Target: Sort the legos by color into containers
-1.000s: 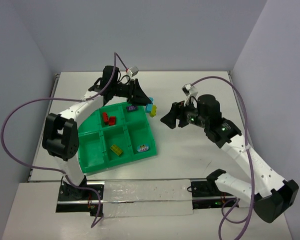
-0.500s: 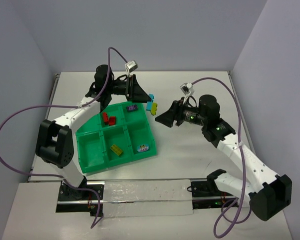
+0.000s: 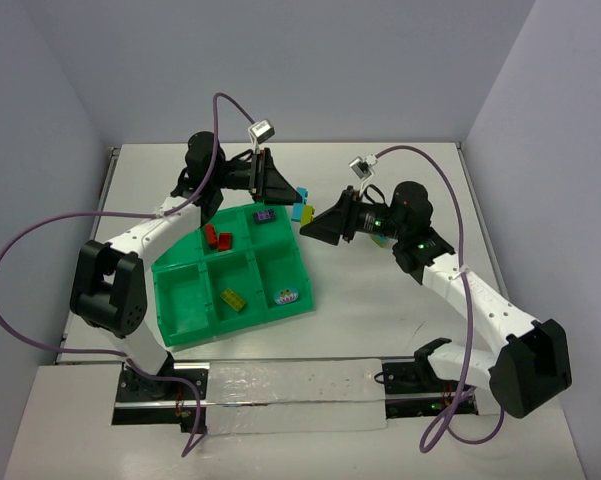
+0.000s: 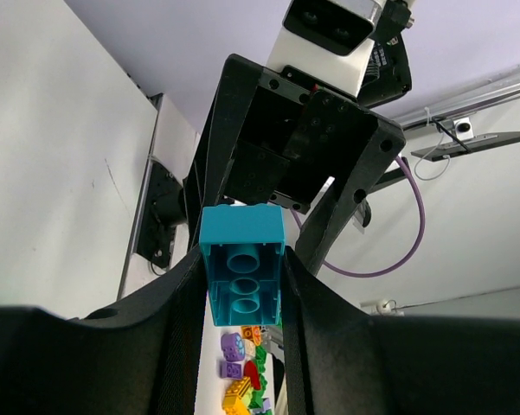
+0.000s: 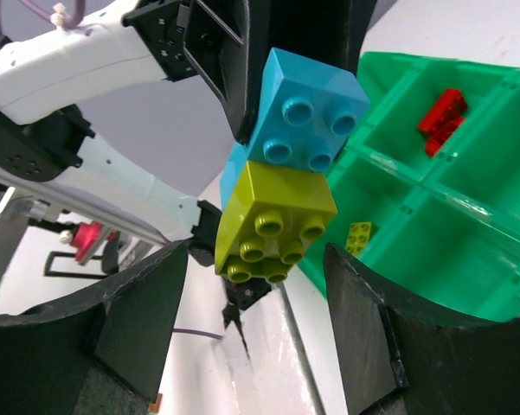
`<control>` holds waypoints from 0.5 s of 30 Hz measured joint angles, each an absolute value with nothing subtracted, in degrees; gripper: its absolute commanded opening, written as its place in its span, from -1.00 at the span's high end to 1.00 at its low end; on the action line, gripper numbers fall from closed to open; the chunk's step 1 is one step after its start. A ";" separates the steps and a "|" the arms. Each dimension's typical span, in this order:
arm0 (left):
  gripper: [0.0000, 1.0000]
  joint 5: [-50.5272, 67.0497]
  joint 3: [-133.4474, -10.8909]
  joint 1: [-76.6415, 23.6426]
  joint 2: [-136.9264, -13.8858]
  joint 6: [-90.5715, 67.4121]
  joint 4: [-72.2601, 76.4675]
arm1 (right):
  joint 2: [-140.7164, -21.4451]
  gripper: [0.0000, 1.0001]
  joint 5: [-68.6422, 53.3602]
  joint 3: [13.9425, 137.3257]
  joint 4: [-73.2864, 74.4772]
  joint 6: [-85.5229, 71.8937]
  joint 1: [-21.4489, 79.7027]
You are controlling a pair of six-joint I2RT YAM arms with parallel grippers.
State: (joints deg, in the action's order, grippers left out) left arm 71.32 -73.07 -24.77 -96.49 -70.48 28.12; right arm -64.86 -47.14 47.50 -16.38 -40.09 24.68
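Observation:
My left gripper [image 3: 286, 194] is shut on a light blue brick [image 4: 242, 264] and holds it in the air past the far right corner of the green tray [image 3: 180, 300]. A yellow-green brick [image 5: 275, 220] is stuck to the blue brick [image 5: 307, 117]. The stack also shows in the top view [image 3: 301, 208]. My right gripper [image 5: 255, 251] is open, with a jaw on each side of the yellow-green brick and a gap on both sides. The tray holds red legos [image 3: 217, 237], a purple one [image 3: 264, 215] and a yellow one [image 3: 233, 299].
A small multicoloured piece [image 3: 288, 296] lies in the tray's near right compartment. The tray wall [image 5: 398, 251] sits just below and left of the held stack. Purple cables [image 3: 40, 230] loop over the table at both sides. The two grippers face each other closely.
My right gripper has moved left, up to the stack, and now brackets the yellow-green brick. My left gripper has moved up with the stack still in it.

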 measured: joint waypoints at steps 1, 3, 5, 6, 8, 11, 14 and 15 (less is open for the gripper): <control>1.00 71.33 -73.05 -24.77 -96.49 -70.57 28.18 | -65.40 -0.37 -47.77 47.46 -17.54 -40.92 24.66; 1.00 71.38 -73.00 -24.77 -96.49 -70.77 28.48 | -66.42 -0.26 -48.81 47.43 -19.88 -42.61 24.59; 1.00 71.44 -72.95 -24.77 -96.44 -70.89 28.71 | -67.32 -0.16 -49.60 47.34 -21.97 -44.11 24.58; 1.00 71.51 -72.86 -24.77 -96.43 -70.99 28.89 | -67.69 -0.12 -49.98 47.25 -22.89 -44.86 24.58; 1.00 71.76 -72.55 -24.77 -96.27 -71.30 29.31 | -68.08 -0.11 -50.34 47.06 -23.77 -46.02 24.56; 1.00 71.93 -72.21 -24.75 -96.04 -71.39 29.87 | -68.32 -0.09 -50.76 46.77 -24.74 -47.18 24.53; 1.00 72.10 -71.96 -24.75 -95.88 -71.45 30.22 | -68.66 0.09 -51.20 46.76 -25.34 -48.12 24.49; 1.00 72.11 -71.96 -24.75 -95.80 -71.42 30.26 | -68.74 0.33 -51.27 46.73 -25.53 -48.43 24.49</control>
State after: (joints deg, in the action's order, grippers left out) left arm 72.11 -71.96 -24.75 -95.80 -71.42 30.26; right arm -68.74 -51.27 46.73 -25.53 -48.43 24.49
